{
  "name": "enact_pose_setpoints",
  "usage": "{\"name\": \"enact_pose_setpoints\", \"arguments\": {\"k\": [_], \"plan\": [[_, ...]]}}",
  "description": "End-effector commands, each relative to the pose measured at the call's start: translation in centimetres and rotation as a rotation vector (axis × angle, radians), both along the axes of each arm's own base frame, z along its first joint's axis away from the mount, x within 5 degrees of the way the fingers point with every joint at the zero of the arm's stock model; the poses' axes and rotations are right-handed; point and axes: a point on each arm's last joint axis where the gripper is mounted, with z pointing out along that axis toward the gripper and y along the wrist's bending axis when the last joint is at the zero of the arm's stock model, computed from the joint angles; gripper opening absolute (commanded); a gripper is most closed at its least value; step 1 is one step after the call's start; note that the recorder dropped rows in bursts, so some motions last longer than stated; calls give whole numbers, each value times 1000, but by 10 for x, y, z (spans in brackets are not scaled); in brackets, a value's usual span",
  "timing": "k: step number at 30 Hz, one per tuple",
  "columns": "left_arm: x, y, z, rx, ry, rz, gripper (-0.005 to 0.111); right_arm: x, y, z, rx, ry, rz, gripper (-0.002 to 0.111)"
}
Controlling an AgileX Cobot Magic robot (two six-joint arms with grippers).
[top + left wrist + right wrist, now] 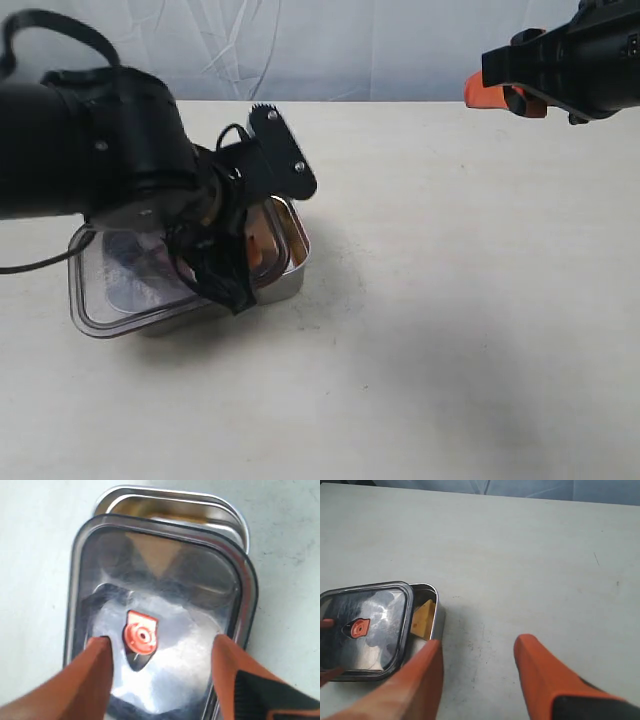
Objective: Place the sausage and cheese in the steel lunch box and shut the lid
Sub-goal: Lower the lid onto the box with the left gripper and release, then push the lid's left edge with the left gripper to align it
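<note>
1. The left gripper (161,642) has its fingers (95,675) spread wide, one on each side of the orange tab (141,635). They are over the lid (165,580); whether they touch it is hard to tell.
2. The lid lies on the box (220,507), shifted toward one end, so the other end is uncovered.
3. The cheese (423,618) sits in the uncovered end, partly under the lid's edge.
4. The sausage cannot be made out through the smoky lid.
5. The right gripper (480,645) has its fingers spread and empty, above the table (545,555), well apart from the box.
</note>
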Motion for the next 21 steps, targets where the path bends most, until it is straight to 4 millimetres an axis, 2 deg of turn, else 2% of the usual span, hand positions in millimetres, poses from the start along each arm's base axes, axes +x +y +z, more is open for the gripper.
{"name": "enact_pose_setpoints", "arguments": {"k": [1,2,4,6,7,10,15,18,21], "plan": [[-3,32,36,-49,-96,300,18,0,-3,0,-14,-8,-9,46],[-2,47,44,-81,-129,456,1,0,-3,0,-12,-5,-12,46],[3,72,51,-116,-129,658,0,0,-3,0,-9,-1,-14,46],[8,91,48,-153,-50,789,0,0,-3,0,-9,4,-12,46],[12,98,46,-175,-20,824,0,-1,-2,-1,-9,6,-11,46],[18,118,23,-294,149,902,0,-2,-2,-1,-11,16,-3,46],[18,152,-7,-330,214,1036,0,-2,-2,-1,-11,17,-2,46],[11,161,-22,-320,251,1058,0,-1,-2,-1,-9,15,-6,46],[4,162,-34,-337,272,1063,0,-1,-2,-1,-9,15,-6,46]]}}
